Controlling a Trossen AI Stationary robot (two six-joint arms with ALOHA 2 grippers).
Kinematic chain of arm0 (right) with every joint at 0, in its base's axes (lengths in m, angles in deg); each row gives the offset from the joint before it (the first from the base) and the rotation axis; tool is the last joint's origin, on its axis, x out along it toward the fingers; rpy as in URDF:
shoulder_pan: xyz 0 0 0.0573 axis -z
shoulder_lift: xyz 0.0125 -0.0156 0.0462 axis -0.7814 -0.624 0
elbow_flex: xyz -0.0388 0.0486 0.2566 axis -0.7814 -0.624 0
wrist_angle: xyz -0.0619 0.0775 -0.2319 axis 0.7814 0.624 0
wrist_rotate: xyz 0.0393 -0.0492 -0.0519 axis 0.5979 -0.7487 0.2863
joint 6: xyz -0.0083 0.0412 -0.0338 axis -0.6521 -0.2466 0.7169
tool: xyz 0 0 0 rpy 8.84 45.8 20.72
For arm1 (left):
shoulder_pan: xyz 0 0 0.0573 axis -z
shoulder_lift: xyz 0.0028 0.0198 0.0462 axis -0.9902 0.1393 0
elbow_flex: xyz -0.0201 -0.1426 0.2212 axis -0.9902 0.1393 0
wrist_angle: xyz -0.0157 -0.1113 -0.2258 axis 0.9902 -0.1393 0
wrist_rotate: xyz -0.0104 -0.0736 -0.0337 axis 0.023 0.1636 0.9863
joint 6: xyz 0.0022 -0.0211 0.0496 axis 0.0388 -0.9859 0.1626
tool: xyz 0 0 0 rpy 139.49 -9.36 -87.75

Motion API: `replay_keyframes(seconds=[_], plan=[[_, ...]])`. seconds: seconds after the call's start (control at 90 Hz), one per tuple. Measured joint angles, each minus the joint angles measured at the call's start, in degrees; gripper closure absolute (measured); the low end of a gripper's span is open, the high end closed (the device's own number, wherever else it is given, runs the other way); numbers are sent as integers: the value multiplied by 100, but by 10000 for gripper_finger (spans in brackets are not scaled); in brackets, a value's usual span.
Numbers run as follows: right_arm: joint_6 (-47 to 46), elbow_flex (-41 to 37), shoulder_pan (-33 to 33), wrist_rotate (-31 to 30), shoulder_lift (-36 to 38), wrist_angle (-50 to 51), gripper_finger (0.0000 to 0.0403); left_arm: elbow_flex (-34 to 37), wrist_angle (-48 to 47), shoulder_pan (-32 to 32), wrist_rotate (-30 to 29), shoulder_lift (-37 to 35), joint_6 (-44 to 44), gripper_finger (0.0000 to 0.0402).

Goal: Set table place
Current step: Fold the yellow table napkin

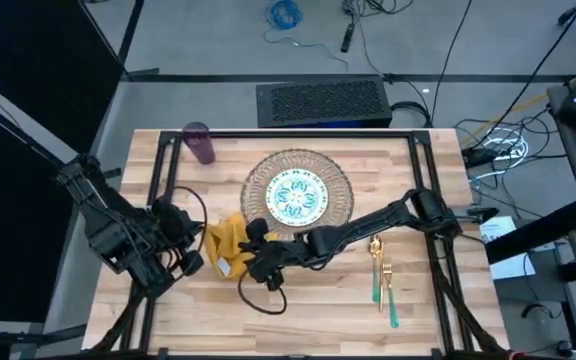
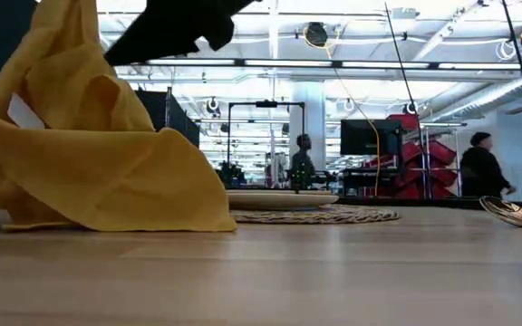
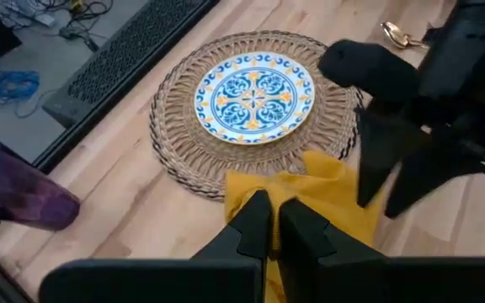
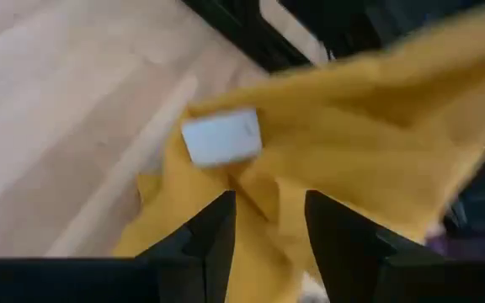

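The mustard-yellow napkin [image 1: 228, 245] lies crumpled on the table [image 1: 318, 310], just on the near side of the woven mat [image 1: 340, 212] that carries the patterned plate [image 1: 298, 197]. In the low view one part of the napkin [image 2: 71, 54] rises in a peak while its lower folds rest on the wood. My left gripper [image 3: 274, 220] is shut on it from the left. My right gripper [image 4: 268, 227] stands open right over the cloth, near its white tag [image 4: 221, 137]. The purple cup [image 1: 200, 143] stands at the far left. Fork and spoon [image 1: 381, 280] lie to the right. My left gripper pinches an edge of the napkin [image 3: 255, 187] between its two fingers, coming from the table's left. Yellow cloth shows in the thin gap between the fingers. The held part stands raised, and the rest of the cloth lies slack on the table. My right gripper's fingers [image 4: 217, 231] straddle a fold of the napkin; I cannot tell whether they touch it.
The black frame rails [image 1: 163, 175] run along the table's left and right sides. Bare wood lies along the near edge [image 1: 308, 330]. A person [image 2: 483, 167] stands in the room far beyond the table.
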Motion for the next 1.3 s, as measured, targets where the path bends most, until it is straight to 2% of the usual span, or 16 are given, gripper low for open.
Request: replay_keyframes(seconds=[0.689,0.8,0.944,1.122,1.3], plan=[[393,-12,457,-93,-355,-860,276,4,173,-71,41,31,0,401],[202,-11,575,-192,-352,-825,307,4,165,-72,96,31,0,401],[393,-11,629,-498,-298,-657,390,4,120,-70,146,31,2,401],[223,-13,627,-841,-195,-299,402,7,17,-71,151,17,2,401],[303,-15,641,-1500,382,-254,403,9,-1,-70,168,-9,55,401]])
